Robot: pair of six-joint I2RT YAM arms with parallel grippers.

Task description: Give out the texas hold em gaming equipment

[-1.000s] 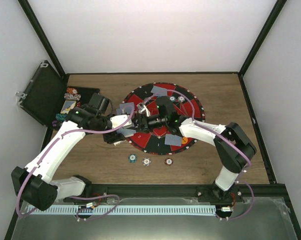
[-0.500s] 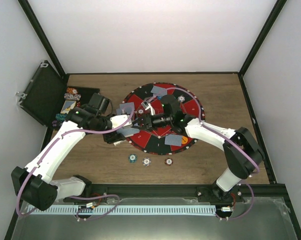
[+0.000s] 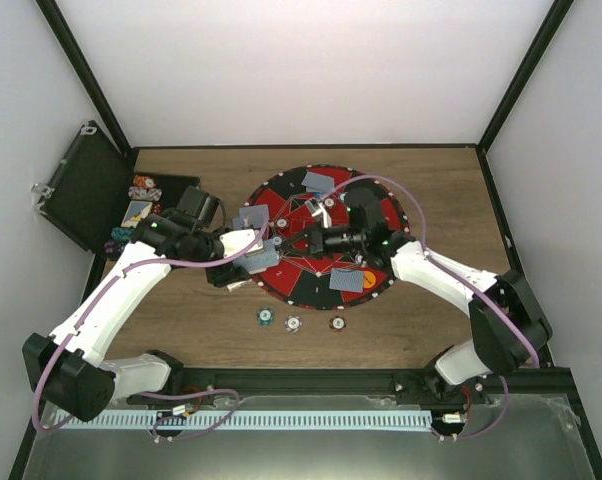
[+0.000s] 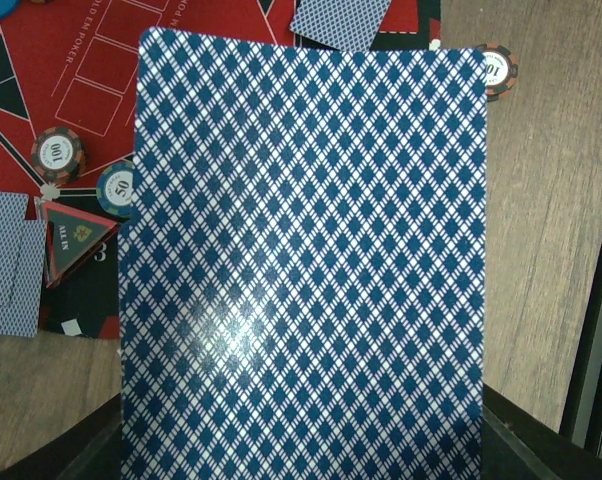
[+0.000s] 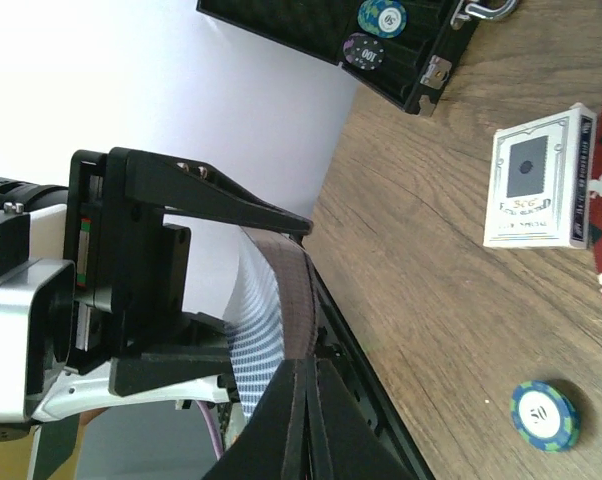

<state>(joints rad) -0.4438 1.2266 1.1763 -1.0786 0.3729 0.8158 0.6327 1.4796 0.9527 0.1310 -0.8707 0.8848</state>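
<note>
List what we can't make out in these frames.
- Left wrist: the held deck fills the frame, hiding the left hand and most of the mat.
- Right wrist: the shut right hand is edge-on; whether it pinches anything cannot be told.
- Top: the chips are too small to read values.

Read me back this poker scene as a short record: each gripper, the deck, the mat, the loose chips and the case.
left gripper: shut on deck, at the mat's left edge
right gripper: shut, tips at the deck's edge; cannot tell if a card is pinched
mat: round, red and black, face-down cards on it
chips: three in a row, just off the mat's near edge
case: open, far left
</note>
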